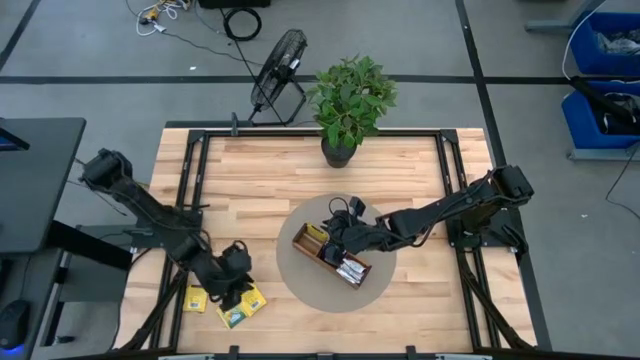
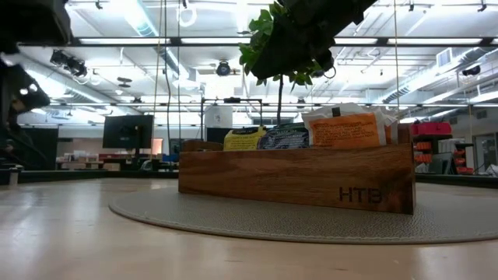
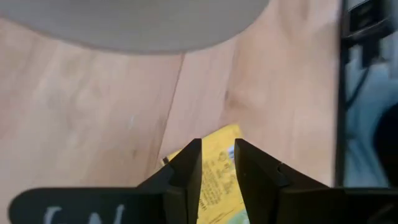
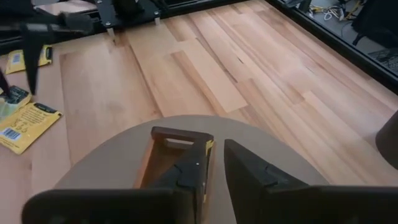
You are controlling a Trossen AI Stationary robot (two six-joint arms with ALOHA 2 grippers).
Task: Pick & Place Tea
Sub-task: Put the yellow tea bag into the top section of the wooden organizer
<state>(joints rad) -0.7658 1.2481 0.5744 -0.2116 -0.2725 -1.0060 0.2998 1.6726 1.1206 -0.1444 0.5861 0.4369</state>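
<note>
down at the near edge of the counter (image 1: pixel 260 180): left gripper (image 3: pixel 217 163) low over a yellow sachet (image 3: pixel 219 177), fingers either side of it with a narrow gap. cannot tell yet whether pinching the sachet or just straddling it. looks like the pick in progress.

handling call: thin, light, floppy paper packet, lying flat on wood. likely slippery on its printed face, hard to get under. best bet an edge or a corner, pressing lightly so one finger slides beneath, then a gentle pinch; too much squeeze just crumples it, too little and it slips out. not fragile, but prone to bending and twisting once lifted.

just beside, more loose tea on the bare wood: a second yellow sachet (image 1: pixel 196 298) to the left, and a greenish one (image 1: pixel 236 317) partly under the gripper.

farther in, on the round grey mat (image 1: pixel 300 280): long wooden tray (image 2: pixel 296 177) already holding several upright sachets, yellow, dark and orange-and-white (image 2: pixel 344 128). right gripper (image 4: pixel 212 163) hanging just over the tray, fingers a little apart, nothing seen between them, waiting.

beyond that, potted plant (image 1: pixel 350 105) at the far edge, small fan (image 1: pixel 276 72) on the floor behind.
</note>
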